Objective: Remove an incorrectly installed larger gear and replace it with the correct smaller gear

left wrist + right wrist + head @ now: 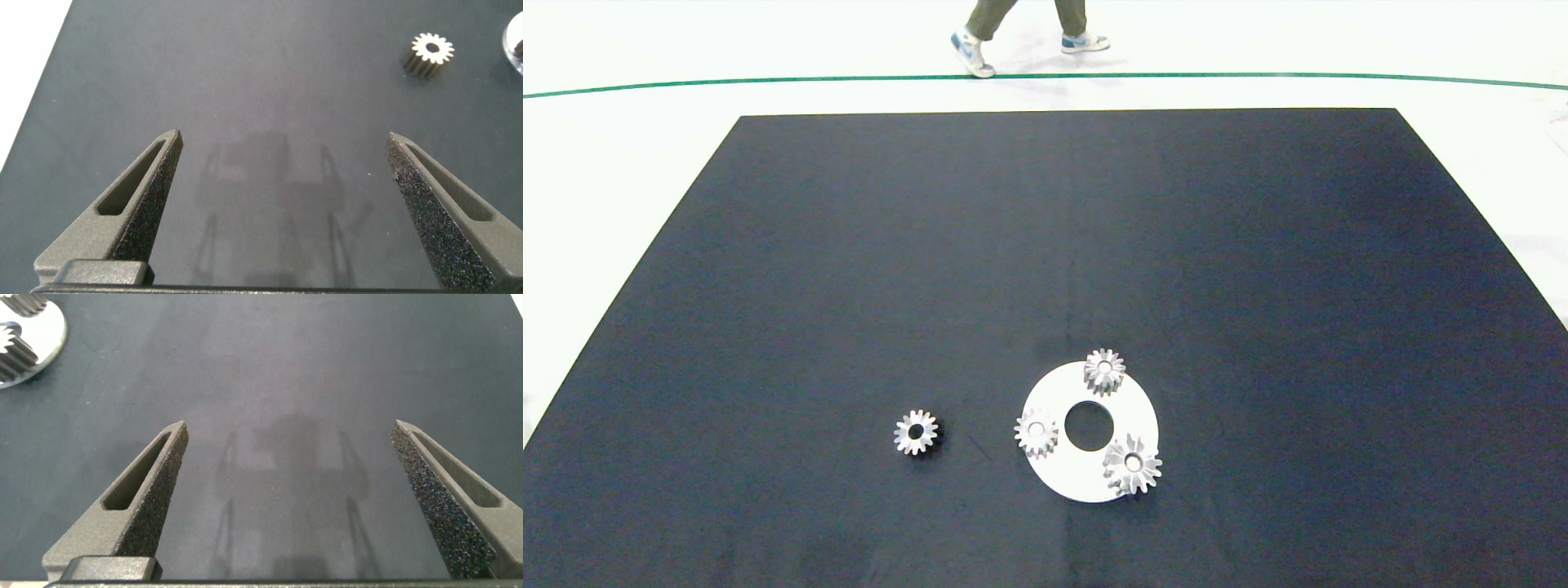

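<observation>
A white round plate [1062, 394] with a centre hole lies on the black mat near the front. The larger gear [1132, 464], long-toothed and silver, sits on the plate's front right. Two small silver gears sit on the plate too, one at its back [1104, 371] and one at its left [1036, 432]. The smaller gear [916, 432] lies loose on the mat left of the plate, and shows as well in the left wrist view [430, 55]. My left gripper [283, 143] hangs open over bare mat. My right gripper [290, 433] is open too, with the plate's edge [47, 339] off to one side. Neither arm shows in the head view.
The black mat [1045, 245] covers the table, with white floor and a green line beyond it. A person's legs and shoes [972, 53] show past the far edge.
</observation>
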Robot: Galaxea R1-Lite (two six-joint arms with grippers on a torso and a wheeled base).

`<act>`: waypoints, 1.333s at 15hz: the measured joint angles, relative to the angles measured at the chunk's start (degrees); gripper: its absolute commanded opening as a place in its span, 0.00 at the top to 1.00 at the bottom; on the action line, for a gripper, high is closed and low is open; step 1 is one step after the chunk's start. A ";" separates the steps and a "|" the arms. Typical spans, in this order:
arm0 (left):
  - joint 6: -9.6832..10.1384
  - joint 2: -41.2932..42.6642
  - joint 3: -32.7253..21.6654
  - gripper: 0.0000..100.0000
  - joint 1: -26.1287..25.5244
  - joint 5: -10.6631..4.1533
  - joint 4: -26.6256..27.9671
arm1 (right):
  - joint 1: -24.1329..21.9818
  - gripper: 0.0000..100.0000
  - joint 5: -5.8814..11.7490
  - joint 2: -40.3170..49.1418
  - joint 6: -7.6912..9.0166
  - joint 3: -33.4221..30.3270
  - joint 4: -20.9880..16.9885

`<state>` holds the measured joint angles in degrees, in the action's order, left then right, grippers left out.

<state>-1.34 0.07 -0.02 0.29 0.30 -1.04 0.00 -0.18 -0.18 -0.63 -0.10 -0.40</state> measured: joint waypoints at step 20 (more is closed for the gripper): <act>-4.25 -57.21 -85.99 0.00 2.01 -5.18 61.26 | 36.33 0.00 2.29 -70.43 17.88 -64.29 -31.34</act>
<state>-5.60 -57.14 -86.02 2.30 -4.88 60.22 36.33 2.11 -70.61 17.25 -64.39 -31.74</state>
